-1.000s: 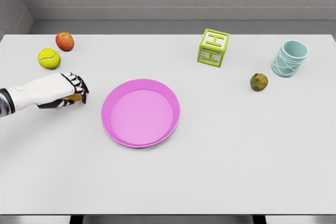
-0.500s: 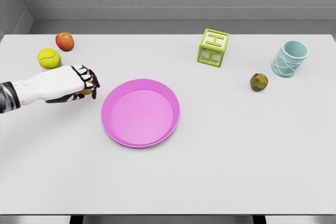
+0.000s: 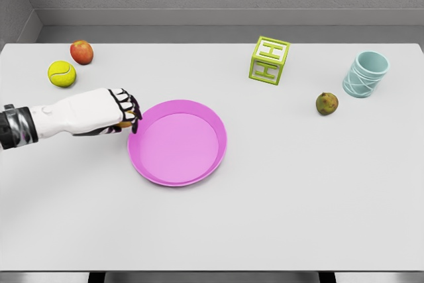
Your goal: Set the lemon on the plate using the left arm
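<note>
- Fingers of the left hand (image 3: 106, 114) curl tightly over the mostly hidden lemon (image 3: 126, 124), securing it for carrying.
- Hand sits just beside the pink plate (image 3: 218, 138) rim, apparently positioned for placing.

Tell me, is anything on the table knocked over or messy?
Nothing stands out. The cup and block stand upright, and the plate lies flat and empty. The left hand is at its rim.

Count on the desk (image 3: 278, 230): 1 pink plate (image 3: 177, 142), 1 tennis ball (image 3: 61, 73), 1 apple (image 3: 81, 52), 1 green letter block (image 3: 269, 60), 1 brownish pear-like fruit (image 3: 326, 103), 1 light-blue cup (image 3: 366, 74). 1 hand (image 3: 106, 112) in view.
</note>
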`<action>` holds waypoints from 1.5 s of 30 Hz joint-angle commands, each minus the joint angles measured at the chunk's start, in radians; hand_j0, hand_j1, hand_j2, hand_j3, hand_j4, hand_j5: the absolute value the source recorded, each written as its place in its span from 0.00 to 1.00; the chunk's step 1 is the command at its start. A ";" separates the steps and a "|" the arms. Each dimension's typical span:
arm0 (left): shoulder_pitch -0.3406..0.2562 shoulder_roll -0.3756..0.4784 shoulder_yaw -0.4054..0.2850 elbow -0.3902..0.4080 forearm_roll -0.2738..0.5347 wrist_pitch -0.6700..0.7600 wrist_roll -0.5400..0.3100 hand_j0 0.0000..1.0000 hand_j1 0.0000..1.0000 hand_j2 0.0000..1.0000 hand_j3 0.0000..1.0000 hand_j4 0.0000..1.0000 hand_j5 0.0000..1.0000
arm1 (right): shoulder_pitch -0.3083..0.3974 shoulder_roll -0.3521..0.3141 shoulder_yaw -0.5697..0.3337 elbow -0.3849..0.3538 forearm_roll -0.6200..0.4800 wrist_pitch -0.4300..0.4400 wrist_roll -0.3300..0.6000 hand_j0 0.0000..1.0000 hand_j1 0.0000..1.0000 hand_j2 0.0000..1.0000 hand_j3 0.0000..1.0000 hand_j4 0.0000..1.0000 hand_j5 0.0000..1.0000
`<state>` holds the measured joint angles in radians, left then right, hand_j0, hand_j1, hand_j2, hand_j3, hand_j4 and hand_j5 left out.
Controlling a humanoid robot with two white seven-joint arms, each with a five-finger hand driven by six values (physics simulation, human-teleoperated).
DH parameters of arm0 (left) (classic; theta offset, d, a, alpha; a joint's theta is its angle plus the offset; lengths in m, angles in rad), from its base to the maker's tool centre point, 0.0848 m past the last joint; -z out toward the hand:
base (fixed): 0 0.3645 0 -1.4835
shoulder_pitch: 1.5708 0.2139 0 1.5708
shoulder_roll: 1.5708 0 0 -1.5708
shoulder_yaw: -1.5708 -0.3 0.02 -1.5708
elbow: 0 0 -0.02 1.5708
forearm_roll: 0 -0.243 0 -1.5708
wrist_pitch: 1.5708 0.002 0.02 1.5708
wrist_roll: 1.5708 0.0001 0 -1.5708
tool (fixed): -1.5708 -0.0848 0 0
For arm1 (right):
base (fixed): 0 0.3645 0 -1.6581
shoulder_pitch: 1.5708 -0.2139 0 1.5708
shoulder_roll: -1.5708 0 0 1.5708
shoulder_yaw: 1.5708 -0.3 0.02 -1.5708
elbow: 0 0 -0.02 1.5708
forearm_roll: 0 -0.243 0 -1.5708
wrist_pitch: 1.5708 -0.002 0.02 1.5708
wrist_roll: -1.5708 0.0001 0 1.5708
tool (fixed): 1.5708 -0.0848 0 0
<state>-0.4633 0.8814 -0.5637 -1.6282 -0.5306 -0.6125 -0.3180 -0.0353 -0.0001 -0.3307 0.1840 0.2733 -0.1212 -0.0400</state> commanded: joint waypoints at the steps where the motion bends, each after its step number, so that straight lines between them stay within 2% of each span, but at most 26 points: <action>1: 0.000 0.001 0.001 -0.012 0.006 0.002 -0.001 0.47 0.47 0.47 0.47 0.47 0.47 | 0.000 0.000 -0.001 0.000 0.000 0.000 0.000 1.00 1.00 1.00 1.00 1.00 1.00; 13: 0.006 -0.001 -0.001 -0.082 0.006 0.002 -0.024 0.47 0.47 0.47 0.47 0.47 0.47 | 0.000 0.000 -0.001 0.000 0.000 0.000 0.000 1.00 1.00 1.00 1.00 1.00 1.00; 21: 0.005 -0.024 -0.002 -0.087 0.004 0.002 -0.026 0.47 0.47 0.47 0.47 0.47 0.47 | 0.000 0.000 -0.001 0.000 0.000 0.000 0.000 1.00 1.00 1.00 1.00 1.00 1.00; 31: 0.003 -0.073 -0.002 -0.099 0.006 0.002 -0.067 0.47 0.47 0.47 0.47 0.47 0.47 | 0.000 0.000 0.001 0.000 0.000 0.000 0.000 1.00 1.00 1.00 1.00 1.00 1.00; 35: -0.006 -0.093 -0.038 -0.113 0.004 0.002 -0.070 0.48 0.48 0.48 0.48 0.48 0.48 | 0.000 0.000 0.001 0.000 0.000 0.000 0.000 1.00 1.00 1.00 1.00 1.00 1.00; 36: -0.006 -0.096 -0.039 -0.114 0.004 0.002 -0.070 0.50 0.50 0.50 0.50 0.50 0.50 | 0.000 0.000 -0.001 0.000 0.000 0.000 0.000 1.00 1.00 1.00 1.00 1.00 1.00; 38: -0.009 -0.116 -0.050 -0.114 0.006 0.002 -0.070 0.66 0.66 0.66 0.66 0.66 0.66 | 0.000 0.000 -0.001 0.000 0.000 0.000 0.000 1.00 1.00 1.00 1.00 1.00 1.00; 40: -0.009 -0.121 -0.051 -0.113 0.021 0.002 -0.061 1.00 1.00 1.00 1.00 1.00 1.00 | 0.000 0.000 0.001 0.000 0.000 0.000 0.000 1.00 1.00 1.00 1.00 1.00 1.00; 45: -0.011 -0.085 -0.018 -0.107 0.043 0.002 -0.061 1.00 1.00 1.00 1.00 1.00 1.00 | 0.000 0.000 -0.001 0.000 0.000 0.000 0.000 1.00 1.00 1.00 1.00 1.00 1.00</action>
<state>-0.4648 0.7829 -0.5924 -1.7373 -0.5063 -0.6129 -0.3796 -0.0353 -0.0001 -0.3311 0.1840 0.2733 -0.1212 -0.0400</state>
